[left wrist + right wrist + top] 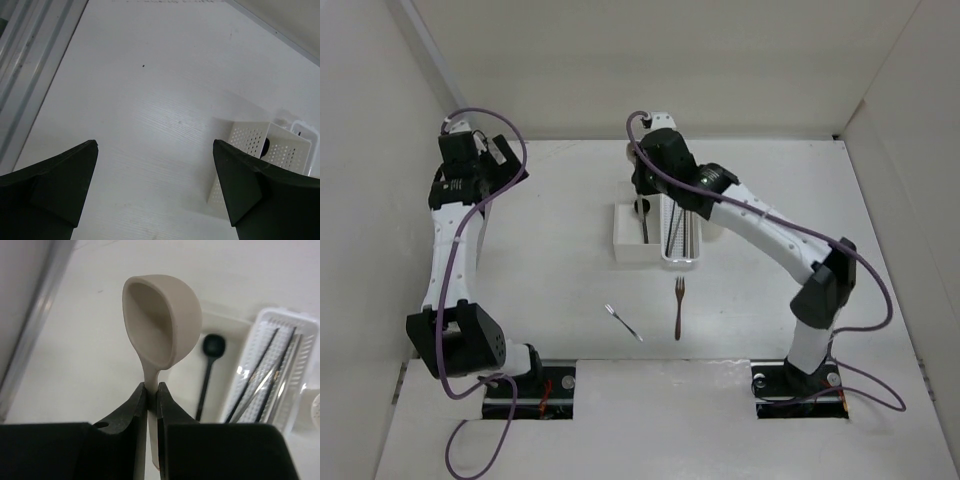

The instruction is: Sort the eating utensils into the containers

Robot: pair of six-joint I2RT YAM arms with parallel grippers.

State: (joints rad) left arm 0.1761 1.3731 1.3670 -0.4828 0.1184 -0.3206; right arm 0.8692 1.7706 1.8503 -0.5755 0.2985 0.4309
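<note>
Above the white box (638,253), right arm (760,225) outstretched, right fingers (127,430) pinching pale spoon (162,322); left fingers (55,185) apart.

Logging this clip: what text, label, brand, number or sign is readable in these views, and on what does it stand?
None: no text shows on the white square box, the perforated tray, or the pale spoon clamped in the right gripper, nor anywhere else in view.

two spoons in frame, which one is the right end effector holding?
The pale spoon: its handle is pinched in the right end effector. The black spoon lies loose in the white box.
</note>
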